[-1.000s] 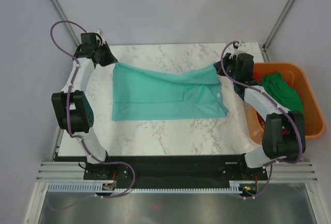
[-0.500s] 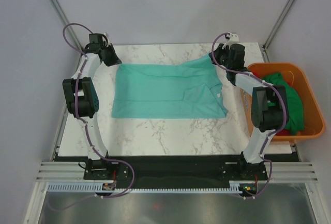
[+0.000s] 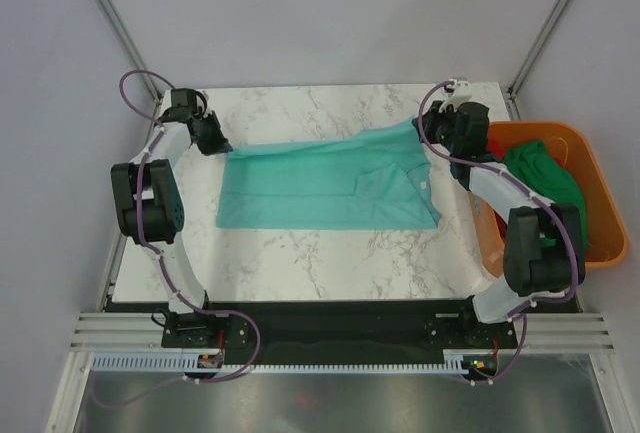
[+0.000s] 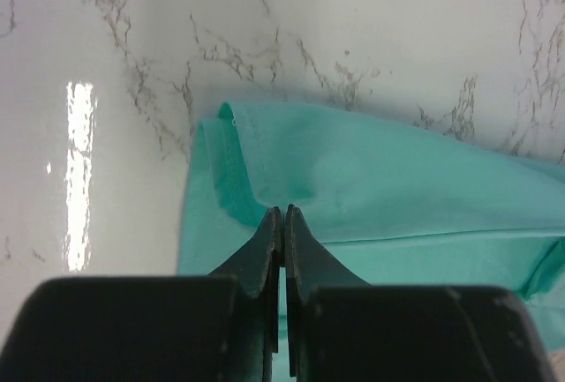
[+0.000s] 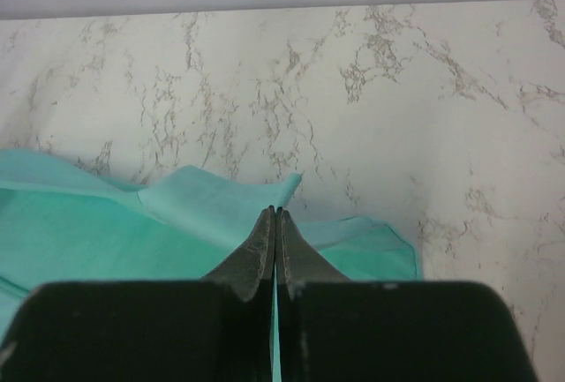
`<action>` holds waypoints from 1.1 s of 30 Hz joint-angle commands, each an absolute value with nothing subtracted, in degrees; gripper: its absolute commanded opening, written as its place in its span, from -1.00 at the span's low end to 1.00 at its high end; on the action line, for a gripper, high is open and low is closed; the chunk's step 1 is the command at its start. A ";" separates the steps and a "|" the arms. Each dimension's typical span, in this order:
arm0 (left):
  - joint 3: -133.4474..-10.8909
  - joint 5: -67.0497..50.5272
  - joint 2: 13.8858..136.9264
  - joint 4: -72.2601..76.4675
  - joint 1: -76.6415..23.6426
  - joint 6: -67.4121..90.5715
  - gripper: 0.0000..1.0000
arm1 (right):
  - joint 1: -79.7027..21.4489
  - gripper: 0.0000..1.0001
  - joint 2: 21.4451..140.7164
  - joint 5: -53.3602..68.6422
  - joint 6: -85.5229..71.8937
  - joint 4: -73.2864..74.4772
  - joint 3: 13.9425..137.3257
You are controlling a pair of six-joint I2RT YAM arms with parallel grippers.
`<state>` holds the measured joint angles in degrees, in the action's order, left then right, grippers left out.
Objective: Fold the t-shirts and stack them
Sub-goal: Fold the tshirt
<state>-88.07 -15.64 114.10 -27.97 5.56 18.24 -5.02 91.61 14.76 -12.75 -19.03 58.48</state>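
Note:
The light teal t-shirt (image 3: 320, 185) lies spread across the middle of the marble table (image 3: 330, 253). Its far edge is lifted between the two grippers. My left gripper (image 3: 218, 143) is shut on the shirt's far-left corner; the left wrist view shows the cloth (image 4: 371, 197) pinched at the tips (image 4: 283, 214). My right gripper (image 3: 424, 129) is shut on the far-right corner; the right wrist view shows the teal fabric (image 5: 177, 223) at the tips (image 5: 275, 213). A dark green shirt (image 3: 545, 175) and a bit of red cloth (image 3: 498, 145) lie in the orange tub (image 3: 600, 203).
The orange tub stands off the table's right edge, close to the right arm (image 3: 510, 193). The left arm (image 3: 150, 193) runs along the table's left edge. Bare marble lies in front of the shirt and along the back edge (image 3: 330, 103).
The left gripper has moved lower with its end of the shirt's far edge. The far edge now folds forward over the shirt. The right arm is back almost where it was.

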 commanded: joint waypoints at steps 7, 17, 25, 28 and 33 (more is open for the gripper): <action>-78.41 -13.88 104.24 -27.33 5.89 15.72 -0.96 | -4.92 -1.00 81.21 14.93 -15.20 -10.73 49.14; -71.63 -12.22 102.30 -27.25 5.98 14.51 -0.95 | -4.92 -1.00 76.29 15.21 -17.48 -11.52 40.70; -69.44 -9.76 99.14 -27.25 5.98 14.06 -0.95 | -5.18 -1.00 72.86 15.47 -18.55 -10.37 37.18; -68.82 -9.84 98.53 -27.25 5.98 13.89 -0.93 | -5.18 -1.00 72.25 14.51 -18.28 -9.50 36.13; -66.98 -7.74 98.53 -27.42 5.98 13.71 -0.44 | -5.10 -1.00 71.37 15.29 -20.38 -9.31 34.19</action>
